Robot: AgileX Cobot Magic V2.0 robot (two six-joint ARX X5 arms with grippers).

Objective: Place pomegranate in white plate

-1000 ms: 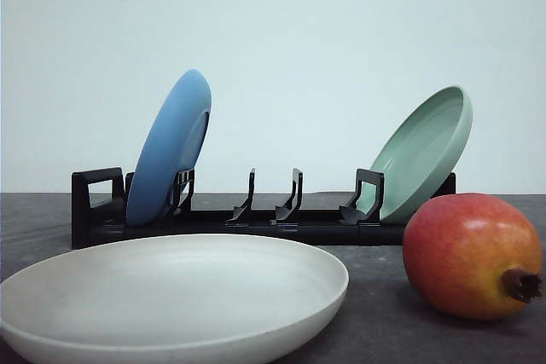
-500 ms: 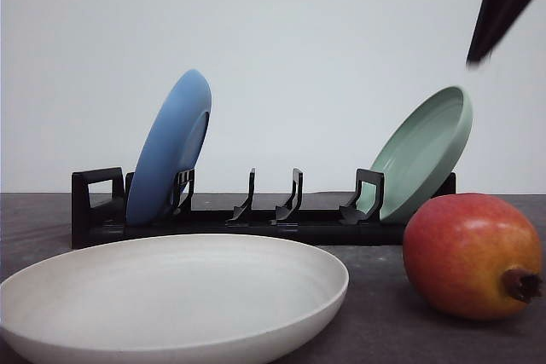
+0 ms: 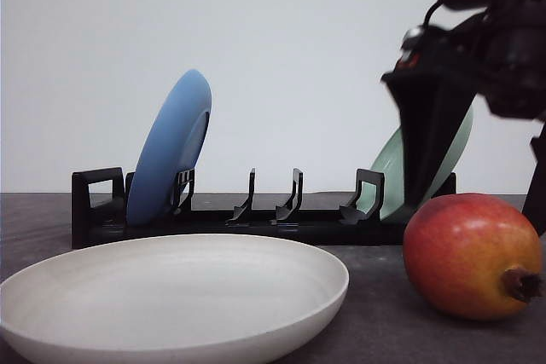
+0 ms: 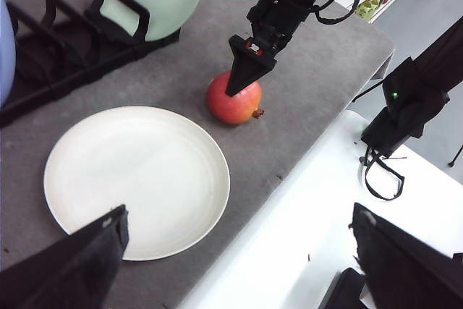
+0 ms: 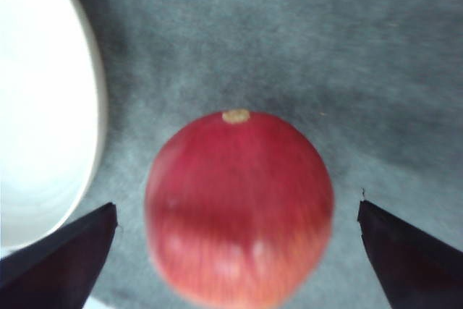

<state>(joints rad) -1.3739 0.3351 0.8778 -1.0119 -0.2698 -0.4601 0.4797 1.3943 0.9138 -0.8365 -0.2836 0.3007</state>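
R gripper hangs just above the pomegranate, fingers spread wide, one either side of the fruit, not touching it. Fruit sits on the grey table, just beside the white plate, which lies off to one side of the R gripper. L gripper is well apart from both, fingers wide, holding nothing. Plate has nothing in it.
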